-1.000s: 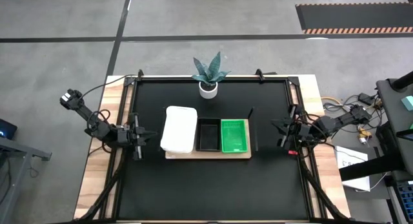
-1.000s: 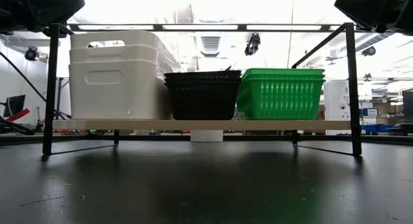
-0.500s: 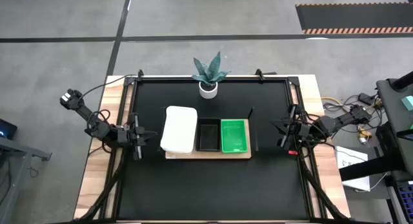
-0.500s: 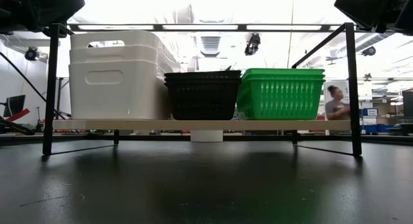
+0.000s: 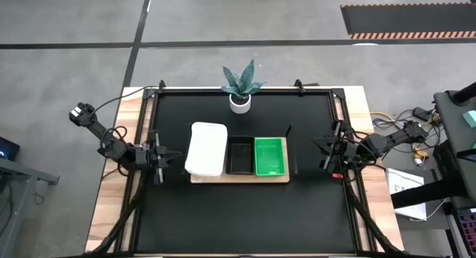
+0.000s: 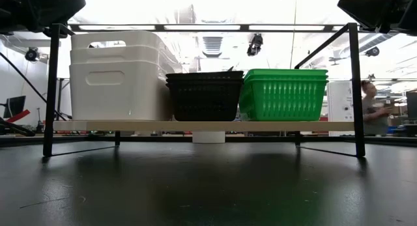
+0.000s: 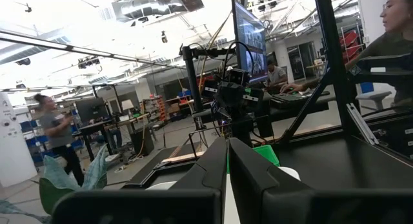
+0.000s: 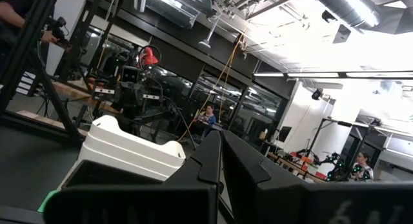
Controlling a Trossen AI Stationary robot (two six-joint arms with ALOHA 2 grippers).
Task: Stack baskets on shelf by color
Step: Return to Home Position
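The wooden shelf [image 5: 239,177] lies mid-table and bears three stacks side by side: white baskets [image 5: 206,148] on the left, black baskets [image 5: 240,155] in the middle, green baskets [image 5: 269,155] on the right; the low view shows them nested [image 6: 117,79] [image 6: 204,94] [image 6: 283,92]. My left gripper [image 5: 169,156] hovers shut and empty at the table's left edge. My right gripper [image 5: 318,149] hovers shut and empty at the right edge.
A potted plant in a white pot [image 5: 240,100] stands at the table's far edge, behind the shelf. A black frame [image 6: 355,89] runs round the black mat. A person [image 6: 373,109] shows in the room beyond the table.
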